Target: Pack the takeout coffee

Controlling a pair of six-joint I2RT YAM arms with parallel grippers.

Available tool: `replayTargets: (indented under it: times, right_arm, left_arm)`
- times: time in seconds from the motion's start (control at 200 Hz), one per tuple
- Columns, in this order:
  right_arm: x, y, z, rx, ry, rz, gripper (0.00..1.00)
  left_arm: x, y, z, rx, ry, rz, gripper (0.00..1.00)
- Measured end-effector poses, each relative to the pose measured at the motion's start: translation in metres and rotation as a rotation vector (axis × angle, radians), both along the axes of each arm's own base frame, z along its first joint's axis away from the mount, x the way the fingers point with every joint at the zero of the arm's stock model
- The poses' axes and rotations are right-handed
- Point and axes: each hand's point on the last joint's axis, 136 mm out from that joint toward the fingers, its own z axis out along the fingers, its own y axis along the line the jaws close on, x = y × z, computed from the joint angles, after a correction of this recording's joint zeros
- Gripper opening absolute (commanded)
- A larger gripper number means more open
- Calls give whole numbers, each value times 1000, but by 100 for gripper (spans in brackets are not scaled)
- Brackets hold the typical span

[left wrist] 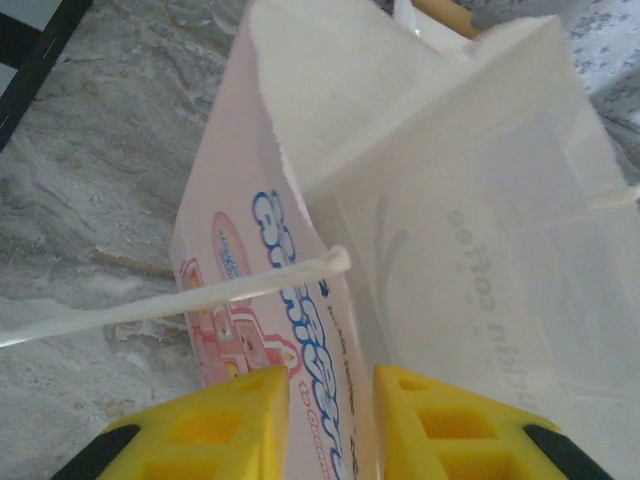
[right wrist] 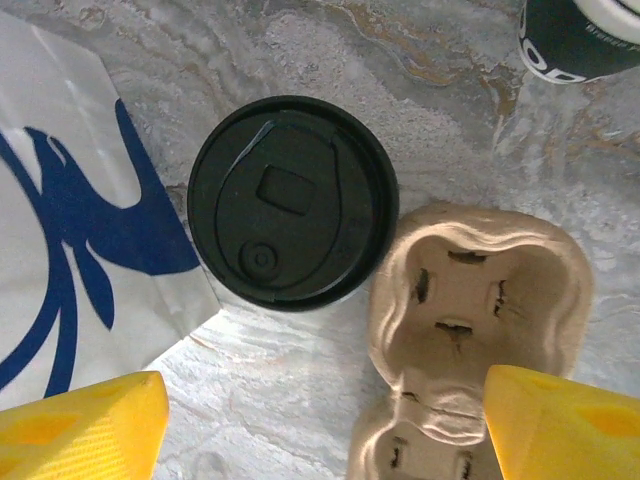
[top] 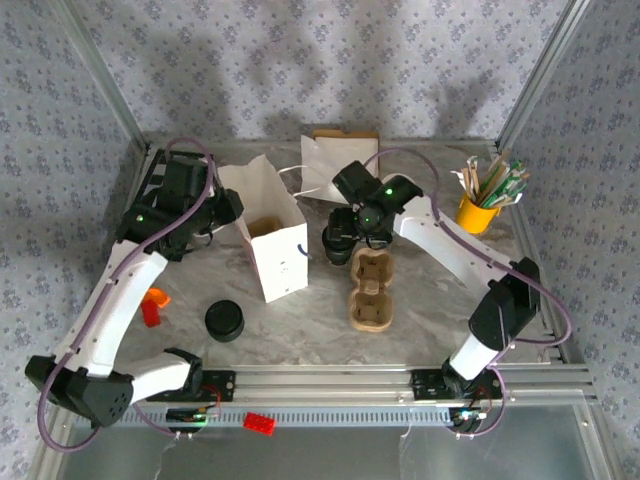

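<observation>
While the white paper bag (left wrist: 480, 250) is straddled by the slightly parted left gripper (left wrist: 332, 388), the black-lidded cup (right wrist: 292, 200) is framed for grasping by the wide-open right gripper (right wrist: 325, 400).

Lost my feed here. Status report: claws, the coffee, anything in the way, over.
Left claw astride rim of white paper bag, grip unclear. Right claw open above black-lidded paper coffee cup, not held. Brown pulp cup carrier tight beside it.

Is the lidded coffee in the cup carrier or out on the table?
Out. The right wrist view shows the lidded coffee standing on the table beside the empty cup carrier.
</observation>
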Motion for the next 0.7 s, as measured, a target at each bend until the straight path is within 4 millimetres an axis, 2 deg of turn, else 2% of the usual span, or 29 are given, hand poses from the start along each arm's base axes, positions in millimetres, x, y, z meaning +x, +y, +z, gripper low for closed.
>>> replayTargets:
  times: [0.2,0.385,0.46,0.585,0.705]
  right_arm:
    - [8,13,-12,23,5,-69,85]
    - [15,19,-28,25,29,-123,86]
    - [17,20,-35,13,40,-140,86]
    - [22,24,-42,-6,43,-159,87]
    - [28,28,-43,-16,37,-179,85]
  left_arm:
    - [6,7,-6,18,15,7,9]
    - [11,16,-6,21,18,20,7]
    - [12,16,-4,22,18,8,9]
    - [11,12,-4,25,19,-19,21]
    - [11,12,-1,24,15,-27,25]
